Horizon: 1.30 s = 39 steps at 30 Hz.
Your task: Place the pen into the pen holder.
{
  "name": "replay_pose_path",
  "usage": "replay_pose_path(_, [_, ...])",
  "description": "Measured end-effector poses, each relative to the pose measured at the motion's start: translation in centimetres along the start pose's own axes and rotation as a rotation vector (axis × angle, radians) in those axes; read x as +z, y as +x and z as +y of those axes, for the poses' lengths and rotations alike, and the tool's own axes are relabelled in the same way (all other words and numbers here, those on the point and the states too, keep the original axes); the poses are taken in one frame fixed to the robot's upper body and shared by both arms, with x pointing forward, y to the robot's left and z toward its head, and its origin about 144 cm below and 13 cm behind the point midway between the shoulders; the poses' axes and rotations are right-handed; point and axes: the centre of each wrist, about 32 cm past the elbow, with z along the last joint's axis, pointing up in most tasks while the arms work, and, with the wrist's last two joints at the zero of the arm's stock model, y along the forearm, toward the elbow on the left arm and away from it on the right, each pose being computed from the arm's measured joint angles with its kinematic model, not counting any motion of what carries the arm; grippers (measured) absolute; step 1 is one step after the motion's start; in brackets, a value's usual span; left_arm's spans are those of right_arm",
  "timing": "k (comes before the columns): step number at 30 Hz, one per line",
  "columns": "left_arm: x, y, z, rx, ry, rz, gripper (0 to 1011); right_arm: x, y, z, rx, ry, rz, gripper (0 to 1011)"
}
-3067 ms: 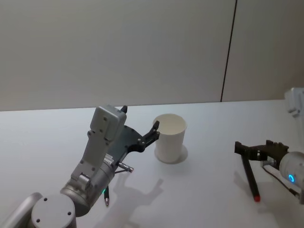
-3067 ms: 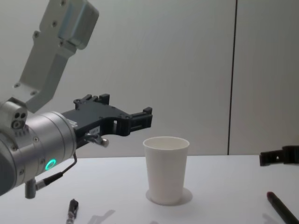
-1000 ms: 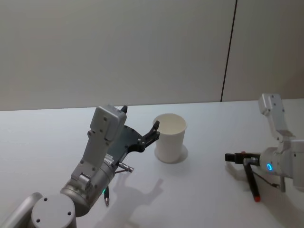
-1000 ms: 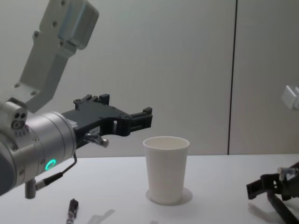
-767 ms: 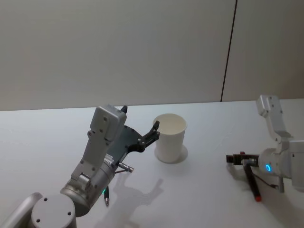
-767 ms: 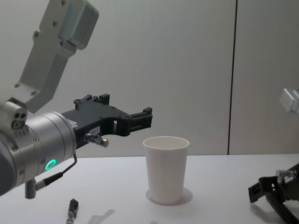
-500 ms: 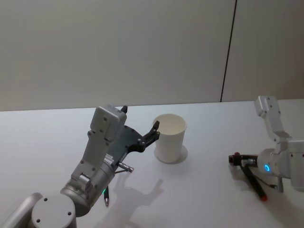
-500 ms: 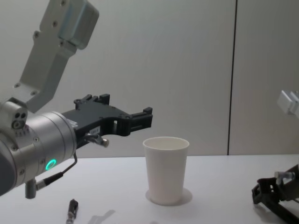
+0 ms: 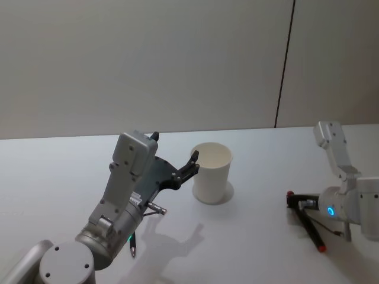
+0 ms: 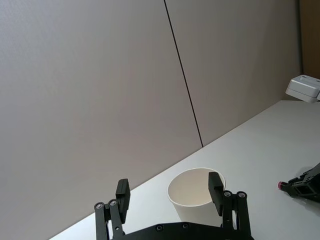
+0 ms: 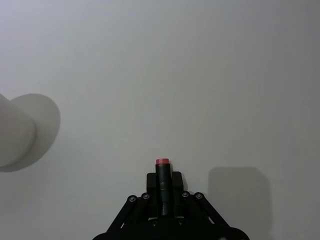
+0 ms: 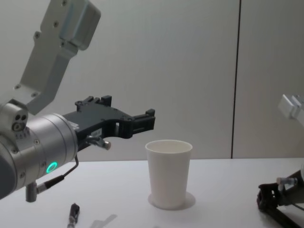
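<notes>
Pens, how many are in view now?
2. A red-tipped pen is at the right, gripped by the right end effector; a dark pen lies at the left, below the left arm. The cup could hide more.

Free passage over bare table (image 9: 260,201) between pen holder (image 9: 212,171) and right gripper (image 9: 294,201) clamping pen (image 9: 314,234). Just left of its rim: blocked by left gripper (image 12: 148,121).

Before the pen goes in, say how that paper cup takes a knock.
The paper cup looks empty and thin-walled: probably light, easily shoved. Tall on a narrower base, it may tip if the pen in the right end effector strikes its rim.
</notes>
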Motion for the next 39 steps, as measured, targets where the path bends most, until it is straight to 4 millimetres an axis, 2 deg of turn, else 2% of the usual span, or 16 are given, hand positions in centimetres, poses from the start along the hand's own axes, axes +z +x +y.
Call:
replay_pose_path(10, [0.0,0.0,0.0,0.0,0.0,0.0,1000,-0.3,-0.1,-0.5,0.012,0.072,-0.02,163])
replay_pose_path(39, [0.0,0.0,0.0,0.0,0.0,0.0,1000,-1.1,-0.4,-3.7,0.035,0.475,-0.169,163])
